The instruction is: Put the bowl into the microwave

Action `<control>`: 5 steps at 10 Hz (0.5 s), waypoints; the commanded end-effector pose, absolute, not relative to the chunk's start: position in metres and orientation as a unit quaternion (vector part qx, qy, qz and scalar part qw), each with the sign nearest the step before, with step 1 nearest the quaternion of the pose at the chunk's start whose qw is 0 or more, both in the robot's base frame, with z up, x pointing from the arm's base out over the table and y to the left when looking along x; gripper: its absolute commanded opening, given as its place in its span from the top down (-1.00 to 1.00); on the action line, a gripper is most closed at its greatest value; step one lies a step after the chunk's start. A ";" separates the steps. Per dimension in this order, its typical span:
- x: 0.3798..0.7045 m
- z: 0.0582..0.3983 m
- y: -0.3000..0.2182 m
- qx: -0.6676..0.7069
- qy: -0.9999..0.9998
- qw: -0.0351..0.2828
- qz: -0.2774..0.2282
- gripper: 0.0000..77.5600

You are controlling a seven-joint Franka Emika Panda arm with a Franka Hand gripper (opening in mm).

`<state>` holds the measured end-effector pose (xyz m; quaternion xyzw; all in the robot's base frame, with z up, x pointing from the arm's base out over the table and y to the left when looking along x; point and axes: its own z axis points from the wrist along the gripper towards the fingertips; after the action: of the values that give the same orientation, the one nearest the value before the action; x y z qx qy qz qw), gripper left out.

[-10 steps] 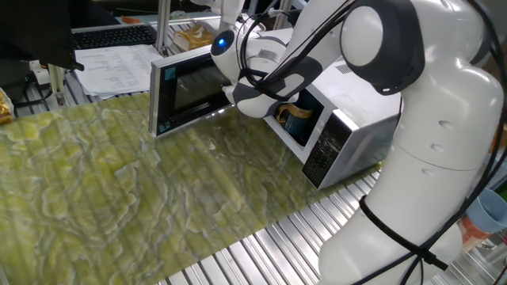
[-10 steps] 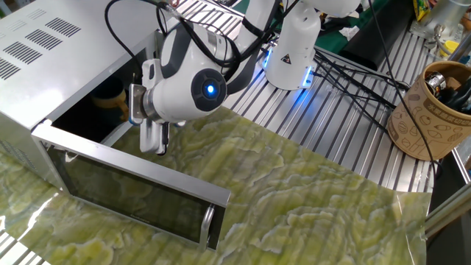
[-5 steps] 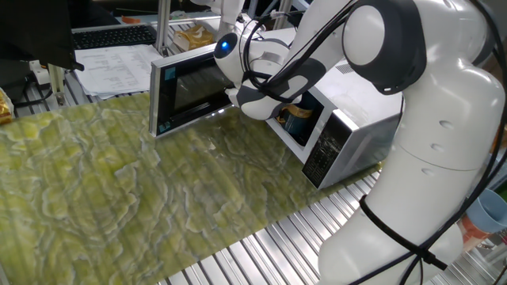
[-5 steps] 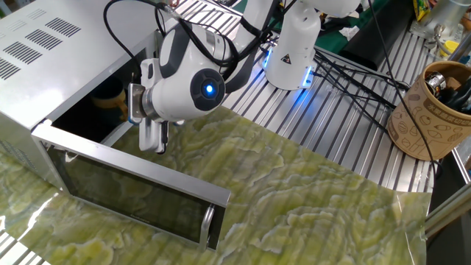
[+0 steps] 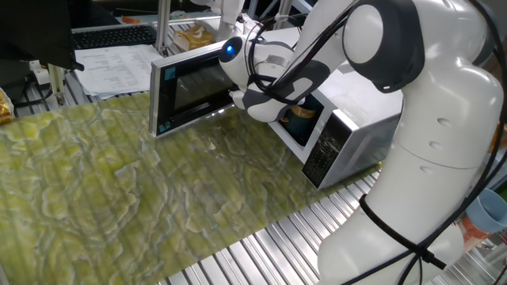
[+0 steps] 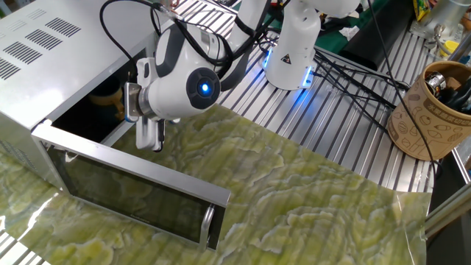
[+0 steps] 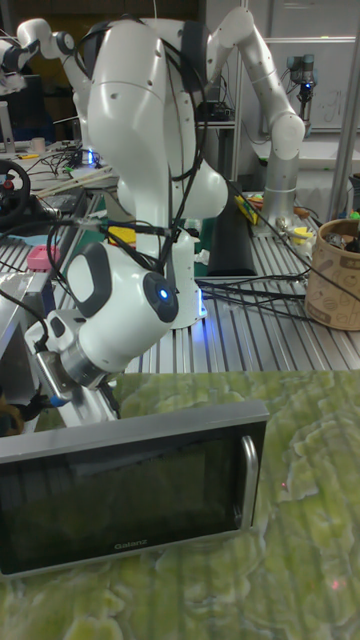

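green marbled mat (image 6: 309, 199) | slatted metal table (image 6: 353, 140) | keyboard (image 5: 115, 36), papers (image 5: 119, 67) behind

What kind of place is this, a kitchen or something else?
Most likely a robotics lab, not a kitchen. The microwave sits on a slatted metal workbench with loose cables, a second robot arm stands behind, and a keyboard and papers lie nearby.

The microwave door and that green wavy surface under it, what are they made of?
The microwave looks like white painted sheet metal with punched vent slots; its door looks like dark glossy glass in a brushed silver frame, metal or metallised plastic. The green cover looks like a printed marbled sheet, perhaps vinyl or cloth, lying on the ribbed aluminium table.
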<state>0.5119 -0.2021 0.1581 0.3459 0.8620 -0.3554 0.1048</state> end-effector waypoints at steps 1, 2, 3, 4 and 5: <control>0.511 0.158 -0.202 0.346 0.862 0.105 -0.355 0.97; 0.512 0.161 -0.197 0.354 0.860 0.106 -0.352 0.97; 0.513 0.163 -0.190 0.361 0.857 0.105 -0.352 0.97; 0.513 0.164 -0.188 0.363 0.857 0.104 -0.352 0.97; 0.515 0.164 -0.184 0.363 0.856 0.104 -0.353 0.97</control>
<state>0.5127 -0.1866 0.1621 0.3605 0.8574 -0.3527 0.1027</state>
